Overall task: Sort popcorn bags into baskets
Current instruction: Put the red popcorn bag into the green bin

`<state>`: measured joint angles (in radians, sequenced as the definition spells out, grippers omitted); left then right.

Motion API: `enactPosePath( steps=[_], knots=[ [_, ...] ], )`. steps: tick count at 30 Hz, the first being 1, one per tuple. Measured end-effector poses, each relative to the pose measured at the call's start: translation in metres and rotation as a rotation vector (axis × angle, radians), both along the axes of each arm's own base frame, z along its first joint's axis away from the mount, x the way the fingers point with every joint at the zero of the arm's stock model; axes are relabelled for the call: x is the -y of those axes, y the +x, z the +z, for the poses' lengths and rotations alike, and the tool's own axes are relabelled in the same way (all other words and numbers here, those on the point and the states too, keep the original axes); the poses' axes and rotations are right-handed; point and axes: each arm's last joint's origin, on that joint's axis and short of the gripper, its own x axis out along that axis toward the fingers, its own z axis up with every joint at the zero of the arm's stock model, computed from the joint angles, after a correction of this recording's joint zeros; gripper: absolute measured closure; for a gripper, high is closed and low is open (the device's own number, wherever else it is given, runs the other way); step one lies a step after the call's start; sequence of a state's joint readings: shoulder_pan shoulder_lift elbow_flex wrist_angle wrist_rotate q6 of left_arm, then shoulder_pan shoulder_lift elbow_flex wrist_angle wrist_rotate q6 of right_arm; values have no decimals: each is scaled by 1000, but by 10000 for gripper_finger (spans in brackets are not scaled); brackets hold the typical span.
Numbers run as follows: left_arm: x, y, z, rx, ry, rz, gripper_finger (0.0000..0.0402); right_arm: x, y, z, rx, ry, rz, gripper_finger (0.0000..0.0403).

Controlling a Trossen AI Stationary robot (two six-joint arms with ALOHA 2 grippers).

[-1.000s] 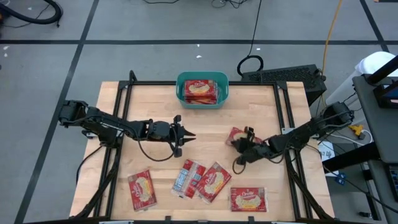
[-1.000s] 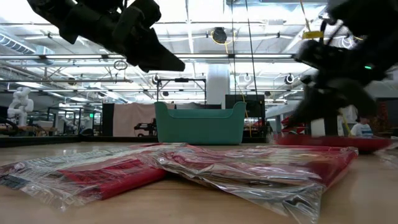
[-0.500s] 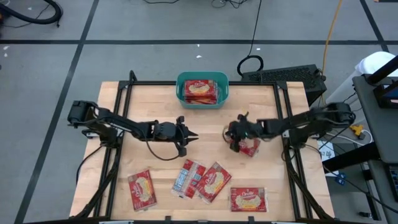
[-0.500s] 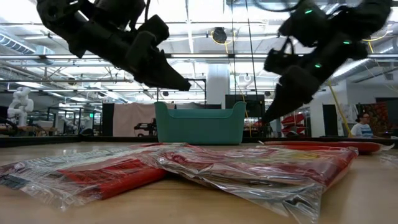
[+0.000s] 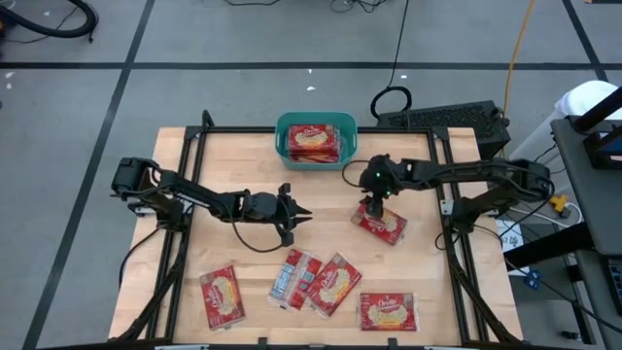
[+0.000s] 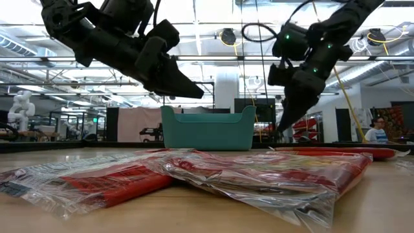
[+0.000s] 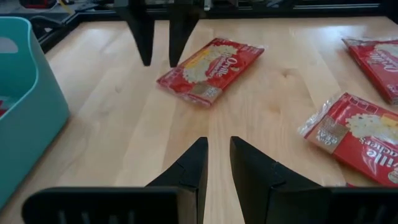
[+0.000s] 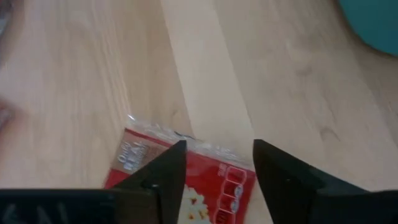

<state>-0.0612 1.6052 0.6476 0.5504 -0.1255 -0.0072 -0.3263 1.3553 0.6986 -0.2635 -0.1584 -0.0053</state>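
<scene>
The right claw (image 5: 373,206) hangs above the wooden tabletop (image 5: 233,156), on the near side of the teal basket (image 5: 283,142), pointing down. Its fingers (image 8: 165,174) stand apart with nothing between them, and in the right wrist view the clear sealed end of a red popcorn bag (image 8: 180,180) lies right under the gap. From above, that same bag (image 5: 384,224) lies flat on the tabletop just beside the claw, on the side away from the basket, and the claw's tips are over its nearer end. Whether the tips touch the wrapper cannot be told.

The teal basket sits at the far edge of the tabletop, midway across, and holds popcorn bags (image 5: 313,142) lying label-up.

The left claw (image 5: 303,213) hovers off the tabletop, out toward the middle, somewhat higher than the right claw and well apart from the basket. Its fingers (image 7: 189,171) are set a narrow gap apart, empty. The left wrist view looks past them to the bag by the right claw and to the right arm's two dark fingers above it.

Along the near edge, farthest from the basket, lie four more bags: one alone on the left (image 5: 221,295), a silver-and-red striped one (image 5: 293,278) overlapped by a red one (image 5: 333,284), and one on the right (image 5: 388,312).
</scene>
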Motion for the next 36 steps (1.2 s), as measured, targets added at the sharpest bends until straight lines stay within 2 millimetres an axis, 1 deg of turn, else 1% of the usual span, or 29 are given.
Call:
enactPosePath(
  steps=[2,5,8,11,13,15,17,22,23,24,28,31,33,36],
  knots=[
    [0,0,0,1,1,-1,330,6,-2,-3,-11,-4,-2,210],
    [0,0,0,2,2,-1,330,13,-1,-11,-19,40,1,203],
    [0,0,0,4,1,-1,330,18,4,-23,-25,61,-5,203],
    [0,0,0,2,0,0,330,21,6,-36,-67,73,2,206],
    [0,0,0,-1,-1,0,330,21,7,-40,-78,62,28,210],
    [0,0,0,-1,-2,1,330,21,8,-42,-86,55,55,224],
    [0,0,0,-4,0,0,330,19,7,-43,-98,50,84,254],
    [0,0,-1,-7,2,0,330,17,6,-43,-107,48,129,374],
    [0,0,-1,-7,2,0,330,17,6,-43,-106,51,133,387],
    [0,0,-1,-7,2,1,330,17,6,-43,-102,53,133,392],
    [-1,0,-1,-8,2,1,330,17,9,-42,-78,44,123,392],
    [-3,0,-1,-8,4,8,330,19,12,-37,-42,7,104,401],
    [-6,1,-2,-8,6,22,330,21,16,-29,-14,-54,69,400],
    [-12,3,-9,-19,3,44,330,20,21,-19,-18,-177,6,402]
  ],
)
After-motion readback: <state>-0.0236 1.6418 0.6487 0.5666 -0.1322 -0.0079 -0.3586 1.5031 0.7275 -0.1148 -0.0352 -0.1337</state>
